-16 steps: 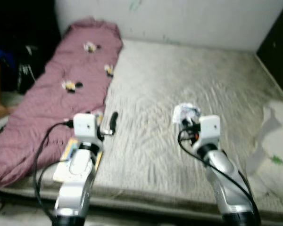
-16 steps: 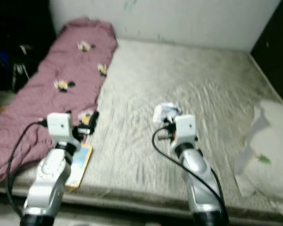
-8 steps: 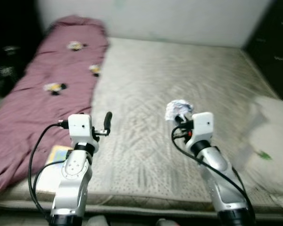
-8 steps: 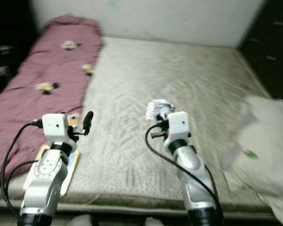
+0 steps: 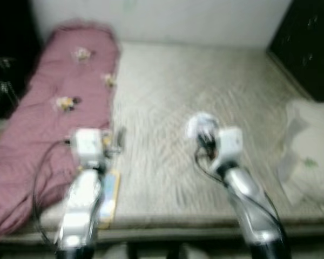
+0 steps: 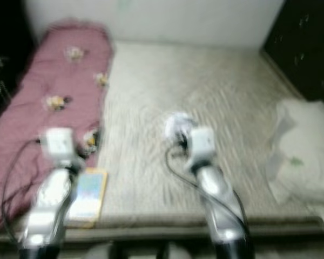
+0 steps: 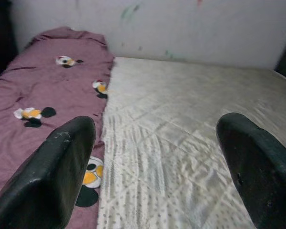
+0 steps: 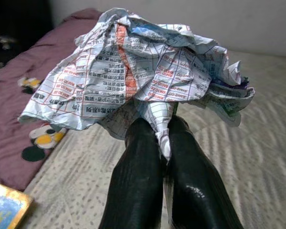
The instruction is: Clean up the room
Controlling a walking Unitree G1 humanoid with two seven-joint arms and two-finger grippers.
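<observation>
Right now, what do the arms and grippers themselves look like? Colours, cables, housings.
Both arms are silver and rounded, each topped by a boxy white wrist housing. Black cables loop from each housing back along the forearm. The left gripper has two long, matte black fingers with blunt rounded tips; the right gripper has the same black fingers, slightly glossy.

A bare grey mattress (image 5: 205,97) fills the room's middle. A maroon blanket (image 5: 48,118) lies along its left side, a pale wall (image 5: 167,21) stands behind it, dark furniture (image 5: 305,48) at its right, all blurred.
</observation>
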